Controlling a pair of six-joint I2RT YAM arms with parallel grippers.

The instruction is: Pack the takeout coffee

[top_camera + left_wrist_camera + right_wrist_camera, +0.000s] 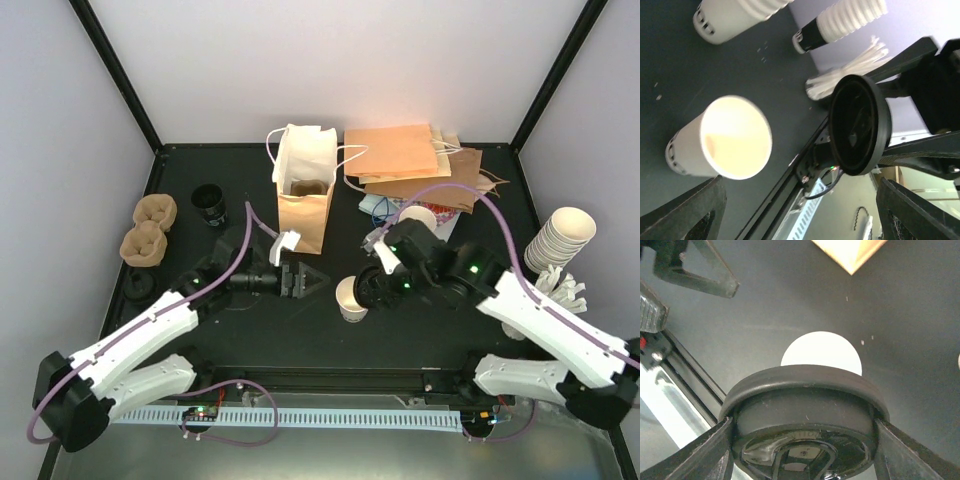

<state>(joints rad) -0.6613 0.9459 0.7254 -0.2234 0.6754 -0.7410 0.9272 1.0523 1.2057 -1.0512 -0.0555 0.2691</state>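
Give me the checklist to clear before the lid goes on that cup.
1. Black lid gripped by right tool: ok, clamped between both fingers.
2. White paper cup upright, mouth uncovered: ok.
3. Left tool open, not holding the cup: ok.
4. Lid centred and level over the cup mouth: not ok, it sits off to one side and tilted.
5. Cup contents: cannot tell.
6. Brown paper bag standing open: ok.
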